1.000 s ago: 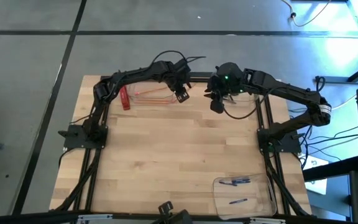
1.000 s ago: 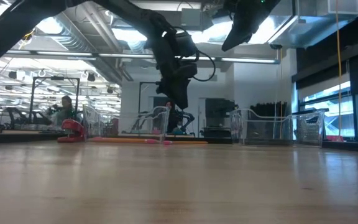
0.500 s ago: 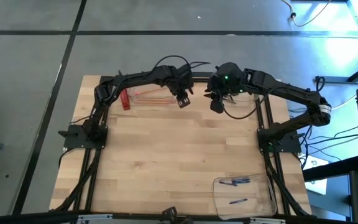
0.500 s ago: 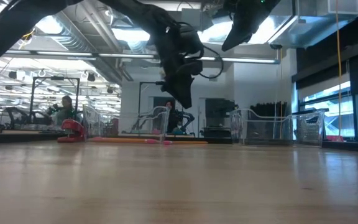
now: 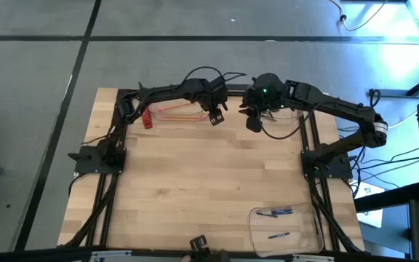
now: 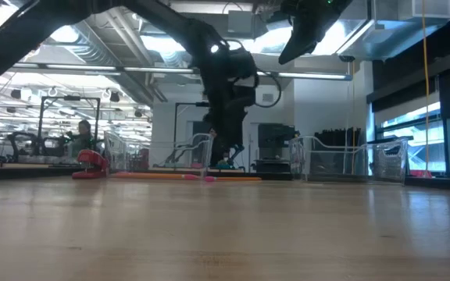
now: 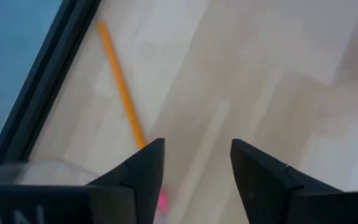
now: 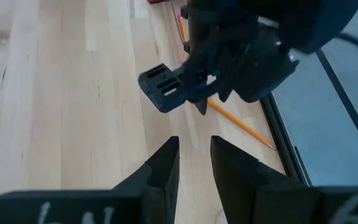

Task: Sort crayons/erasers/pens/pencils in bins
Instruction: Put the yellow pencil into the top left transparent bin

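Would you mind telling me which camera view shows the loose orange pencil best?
The left wrist view: the pencil lies bare on wood, beyond the left gripper. The right wrist view shows it partly hidden; the low view shows it too, the high view doesn't resolve it.

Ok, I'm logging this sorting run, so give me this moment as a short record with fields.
left pincer: open, empty, above the table's far edge beside the pencil bin
loose pencil: orange, on the table under the left pincer
right pincer: empty, raised near the far edge
pens: in the near right bin
red bar: at the pencil bin's left end
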Motion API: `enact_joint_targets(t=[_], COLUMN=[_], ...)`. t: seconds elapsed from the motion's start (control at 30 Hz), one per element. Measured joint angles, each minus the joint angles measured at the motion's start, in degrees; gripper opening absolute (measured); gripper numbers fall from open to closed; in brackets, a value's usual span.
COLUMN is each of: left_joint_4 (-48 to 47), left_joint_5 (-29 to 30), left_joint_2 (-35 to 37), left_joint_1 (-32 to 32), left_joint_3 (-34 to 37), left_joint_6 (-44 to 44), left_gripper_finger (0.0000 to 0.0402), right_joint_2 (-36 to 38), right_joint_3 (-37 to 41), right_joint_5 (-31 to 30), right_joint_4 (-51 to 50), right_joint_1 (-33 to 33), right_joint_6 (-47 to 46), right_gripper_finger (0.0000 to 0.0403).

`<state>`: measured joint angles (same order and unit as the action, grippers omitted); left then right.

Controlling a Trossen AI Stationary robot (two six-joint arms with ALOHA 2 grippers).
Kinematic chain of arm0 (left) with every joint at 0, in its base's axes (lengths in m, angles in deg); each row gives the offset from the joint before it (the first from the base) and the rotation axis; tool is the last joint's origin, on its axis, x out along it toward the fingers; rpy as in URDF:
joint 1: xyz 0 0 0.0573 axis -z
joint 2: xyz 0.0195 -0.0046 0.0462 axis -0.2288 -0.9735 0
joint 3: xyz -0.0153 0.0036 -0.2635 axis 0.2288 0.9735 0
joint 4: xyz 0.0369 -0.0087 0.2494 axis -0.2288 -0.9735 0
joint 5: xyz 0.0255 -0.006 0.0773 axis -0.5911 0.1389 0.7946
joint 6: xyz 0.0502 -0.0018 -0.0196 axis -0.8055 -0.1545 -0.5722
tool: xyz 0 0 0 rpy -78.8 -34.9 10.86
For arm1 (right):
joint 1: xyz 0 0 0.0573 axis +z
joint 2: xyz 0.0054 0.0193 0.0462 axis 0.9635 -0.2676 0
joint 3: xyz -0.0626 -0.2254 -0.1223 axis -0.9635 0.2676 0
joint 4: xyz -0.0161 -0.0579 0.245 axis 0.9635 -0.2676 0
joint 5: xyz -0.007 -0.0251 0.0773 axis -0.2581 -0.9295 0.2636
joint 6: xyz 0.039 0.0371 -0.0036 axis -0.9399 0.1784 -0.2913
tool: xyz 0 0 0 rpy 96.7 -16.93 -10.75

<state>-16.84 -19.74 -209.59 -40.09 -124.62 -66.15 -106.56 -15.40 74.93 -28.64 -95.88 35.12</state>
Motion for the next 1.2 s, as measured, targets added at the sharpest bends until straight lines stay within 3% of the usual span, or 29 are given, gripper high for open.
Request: enact_joint_targets(t=[0.57, 0.73, 0.93, 1.03, 1.2], left_joint_4=[-1.0, -1.2, -3.2, -6.7, -9.7], left_joint_5=[0.3, -2.5, 4.0, 6.2, 4.9], left_joint_2=[-2.3, -2.3, -2.2, -2.3, -2.2], left_joint_1=[-5.2, -4.3, -0.8, 0.2, 0.2], left_joint_3=[0.0, 0.0, -1.2, -1.2, -1.2], left_joint_6=[-10.9, -13.9, -22.6, -22.1, -16.7], left_gripper_finger=[0.0176, 0.0172, 0.0165, 0.0165, 0.0165], right_joint_2=[0.0, 0.0, 0.0, 0.0, 0.0], right_joint_3=[0.0, 0.0, 0.0, 0.0, 0.0], right_joint_5=[0.1, 0.1, 0.1, 0.1, 0.1], right_joint_4=[0.4, 0.4, 0.4, 0.4, 0.4], right_joint_1=[0.0, 0.0, 0.0, 0.0, 0.0], right_joint_6=[0.0, 0.0, 0.0, 0.0, 0.0], right_gripper_finger=[0.0094, 0.0094, 0.0094, 0.0094, 0.0094])
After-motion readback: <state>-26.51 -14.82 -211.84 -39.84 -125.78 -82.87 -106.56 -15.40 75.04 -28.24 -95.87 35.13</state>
